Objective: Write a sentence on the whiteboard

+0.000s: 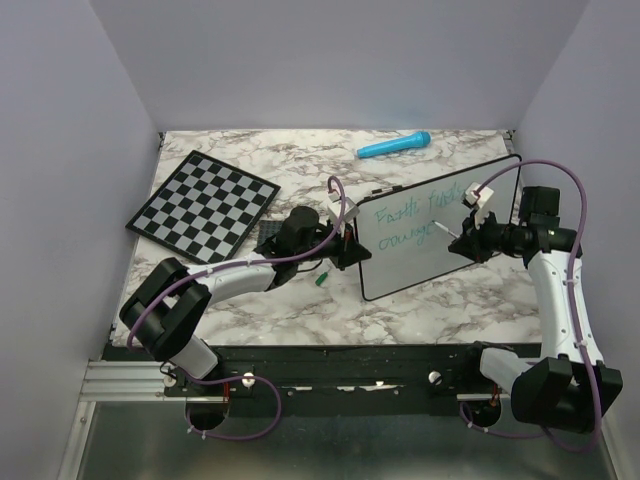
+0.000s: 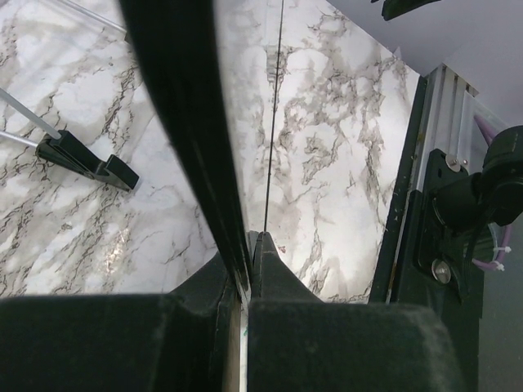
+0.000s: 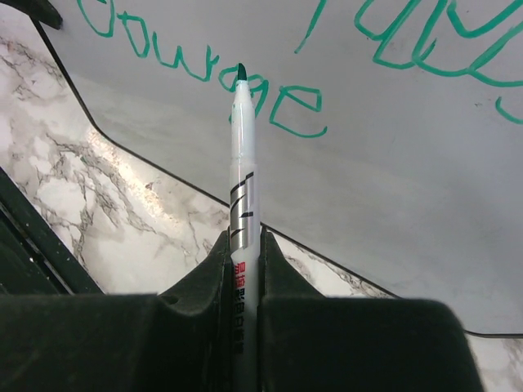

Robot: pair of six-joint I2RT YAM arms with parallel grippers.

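Marker (image 3: 243, 163) tip near sentence (image 3: 282, 104) on whiteboard (image 3: 392, 180)

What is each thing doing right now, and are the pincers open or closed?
whiteboard: propped up tilted, partly written on.
sentence: two green lines so far.
marker: uncapped, tip by the writing.
green cap: off the marker, lying loose.
left pincer: shut on the whiteboard's edge.
right pincer: shut on the marker.
chessboard: flat, no pieces.
blue microphone: lying flat.

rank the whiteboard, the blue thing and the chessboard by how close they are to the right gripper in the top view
1. whiteboard, directly in front of the right gripper
2. blue thing, at the back
3. chessboard, far left
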